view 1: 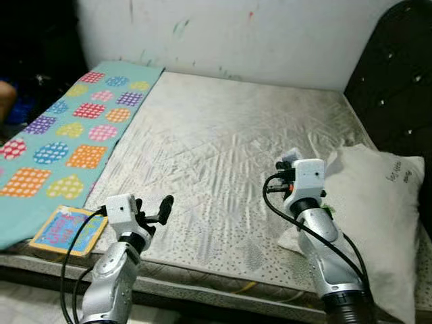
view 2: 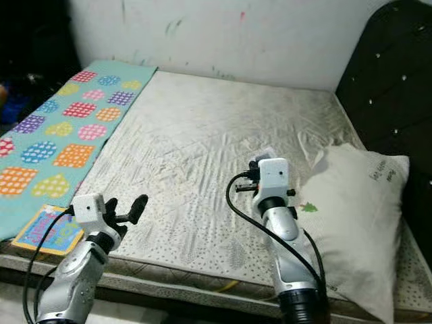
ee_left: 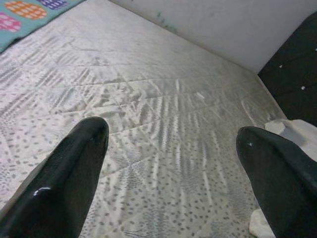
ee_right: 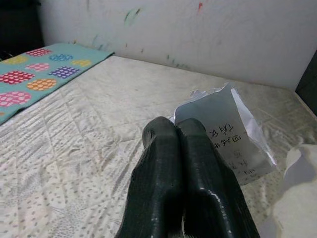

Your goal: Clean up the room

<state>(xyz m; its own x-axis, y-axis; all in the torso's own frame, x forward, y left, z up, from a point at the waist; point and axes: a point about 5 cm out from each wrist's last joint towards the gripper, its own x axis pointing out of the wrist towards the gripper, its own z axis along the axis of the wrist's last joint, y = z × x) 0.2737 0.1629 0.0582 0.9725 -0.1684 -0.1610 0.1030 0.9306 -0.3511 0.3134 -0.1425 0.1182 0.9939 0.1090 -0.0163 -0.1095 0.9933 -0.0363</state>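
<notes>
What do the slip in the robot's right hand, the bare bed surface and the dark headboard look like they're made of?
The slip between the right gripper fingers looks like thin printed paper: white, creased, with dark lettering. The mattress seems covered in quilted fabric with a slight sheen, showing stitched lines and speckles. The headboard looks like dark padded leather or vinyl, with shiny studs; which one is unclear.

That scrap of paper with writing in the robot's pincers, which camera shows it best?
The right wrist view: the paper sits close up, its writing visible, pinched in the right gripper. In the eye views it is a small pale scrap peeking above the wrist.
</notes>
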